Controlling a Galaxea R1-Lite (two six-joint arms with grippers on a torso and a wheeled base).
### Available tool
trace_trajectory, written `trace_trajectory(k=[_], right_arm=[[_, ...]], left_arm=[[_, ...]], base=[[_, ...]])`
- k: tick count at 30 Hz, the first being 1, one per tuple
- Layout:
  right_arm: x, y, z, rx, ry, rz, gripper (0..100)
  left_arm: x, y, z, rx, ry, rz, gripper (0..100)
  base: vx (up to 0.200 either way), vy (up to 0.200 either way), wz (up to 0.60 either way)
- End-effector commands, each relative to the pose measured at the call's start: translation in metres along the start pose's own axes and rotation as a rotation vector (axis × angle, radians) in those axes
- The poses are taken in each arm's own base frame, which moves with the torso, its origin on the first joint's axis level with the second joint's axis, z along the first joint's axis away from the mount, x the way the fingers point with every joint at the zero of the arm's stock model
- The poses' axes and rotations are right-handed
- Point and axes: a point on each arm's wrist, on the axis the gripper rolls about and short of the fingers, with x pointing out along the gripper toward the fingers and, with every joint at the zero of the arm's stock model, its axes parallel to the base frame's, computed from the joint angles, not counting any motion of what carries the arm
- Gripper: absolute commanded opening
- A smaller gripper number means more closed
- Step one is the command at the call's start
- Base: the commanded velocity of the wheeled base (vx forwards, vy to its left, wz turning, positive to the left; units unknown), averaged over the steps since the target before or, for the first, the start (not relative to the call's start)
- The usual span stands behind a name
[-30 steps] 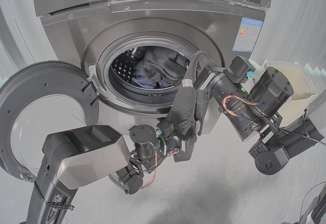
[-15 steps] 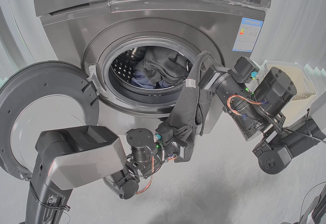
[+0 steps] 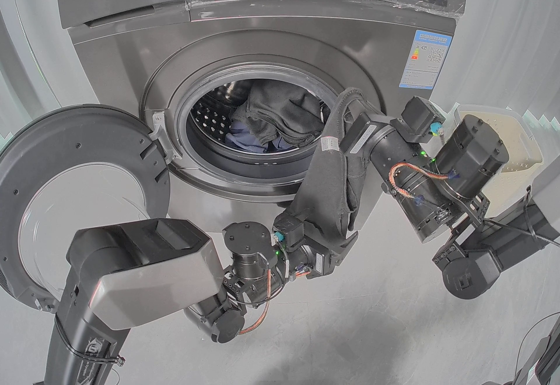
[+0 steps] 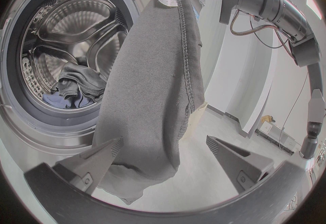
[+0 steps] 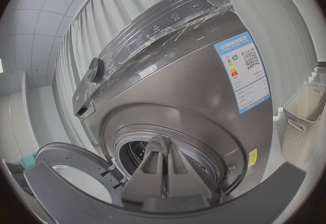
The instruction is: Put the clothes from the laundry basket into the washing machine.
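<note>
Closest to you, the left gripper (image 4: 163, 139) has slid a touch to the right over the last second. It now sits under the hanging tail of the dark grey garment (image 3: 326, 182), fingers spread wide, with the cloth hanging behind one of them and nothing pinched.

Above it, the right gripper (image 3: 345, 105) has stayed put, and it's clamped tight on the garment's top edge, just beside the rim of the opening. So the cloth hangs between your two arms, in front of the washing machine (image 3: 262, 47) and not yet inside.

My read: the left is placed to scoop that tail up, so the whole piece goes through the mouth rather than trailing over the lip.

Further in, the drum (image 3: 213, 112) already holds a dark bundle (image 3: 283, 109) and a blue piece (image 3: 245, 142). The door (image 3: 81, 170) stands swung wide open on the left.

Off to the right, the pale laundry basket (image 3: 513, 147) stands beside the machine. There's smooth light floor (image 3: 379, 322) underneath and pale curtains (image 3: 513, 24) behind.
</note>
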Motion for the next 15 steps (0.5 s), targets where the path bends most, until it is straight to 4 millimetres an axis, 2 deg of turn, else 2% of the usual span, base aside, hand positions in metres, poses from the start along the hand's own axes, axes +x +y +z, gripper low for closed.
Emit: trace_trajectory(k=[1,10,11,15], right_arm=[[0.000,0.001,-0.002,0.000,0.004,0.001,0],[-0.001,0.002,-0.001,0.002,0.003,0.005,0],[-0.001,0.002,0.000,0.002,0.002,0.006,0],[-0.001,0.002,0.000,0.003,0.001,0.006,0]], left_arm=[[0.005,-0.002,-0.003,0.000,-0.006,-0.007,100],[0.016,0.003,-0.013,-0.001,-0.015,0.014,100],[0.016,0.004,-0.014,0.001,-0.013,0.015,0],[0.019,0.006,-0.010,0.001,-0.034,0.029,0]], base=[[0.000,0.000,0.00],[0.000,0.000,0.00],[0.000,0.000,0.00],[0.000,0.000,0.00]])
